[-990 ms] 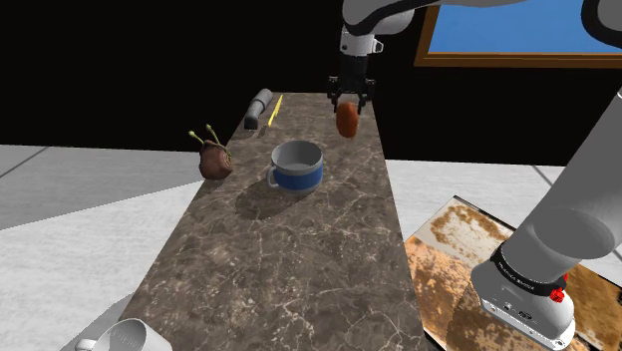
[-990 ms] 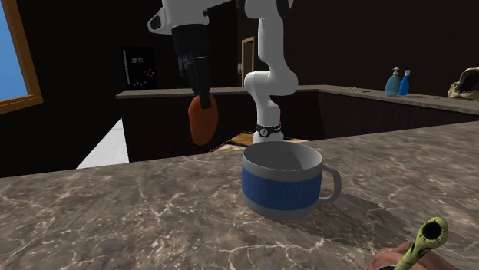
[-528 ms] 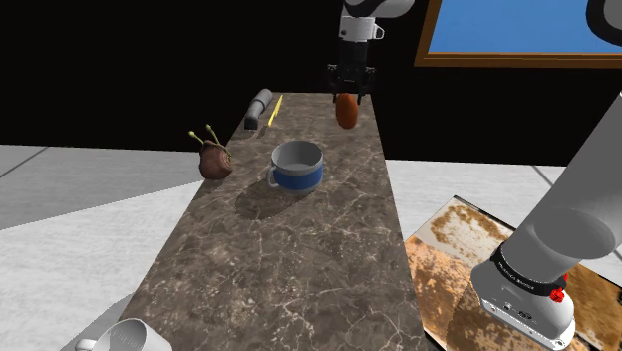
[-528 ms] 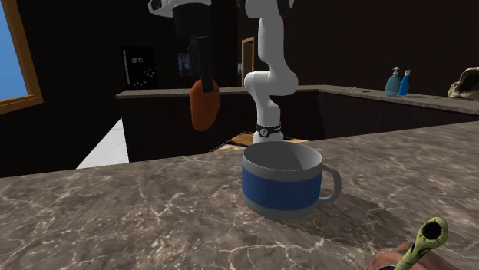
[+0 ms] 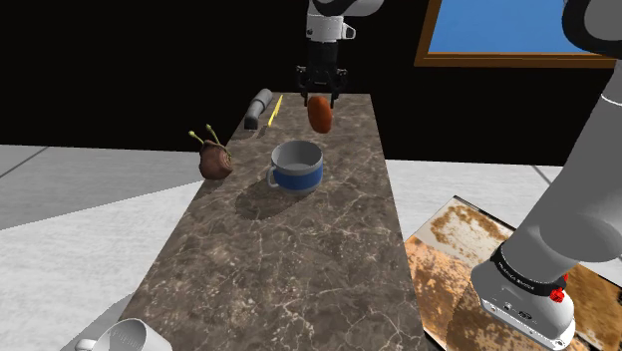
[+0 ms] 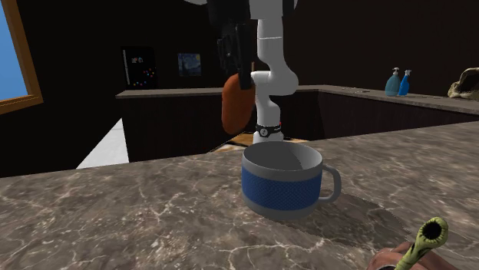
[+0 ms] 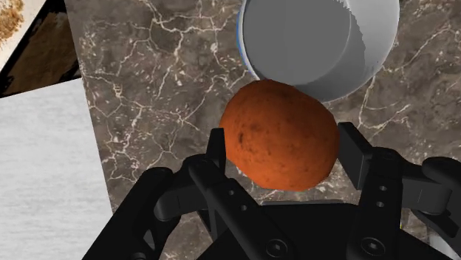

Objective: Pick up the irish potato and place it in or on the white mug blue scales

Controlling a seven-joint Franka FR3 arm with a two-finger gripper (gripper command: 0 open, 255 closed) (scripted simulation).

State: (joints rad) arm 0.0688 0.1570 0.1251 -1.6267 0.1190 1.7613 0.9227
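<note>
Above the counter (image 5: pixel 289 269), we hold the potato (image 5: pixel 319 115) aloft.
Our jaws clamp it tight; released short of the mug (image 5: pixel 297 166), it could glance off and roll away.

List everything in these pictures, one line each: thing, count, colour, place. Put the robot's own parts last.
Brown veined stone counter: one, brown, middle of the shoulder view.
Grey mug with blue scaled band: one, grey and blue, upright mid-counter, empty.
Round reddish-brown potato: one, reddish-brown, in the air beside the mug.
Brown pouch-shaped thing with yellow-green stalks: one, brown, on the counter near the mug.
Grey cylinder: one, grey, counter's far end.
Thin yellow stick: one, yellow, beside the cylinder.
Blue bottles: two, blue, on the background counter.
White arm: one, white, dark joints, over the counter.
Black jaws: one pair, black, shut on the potato.
</note>
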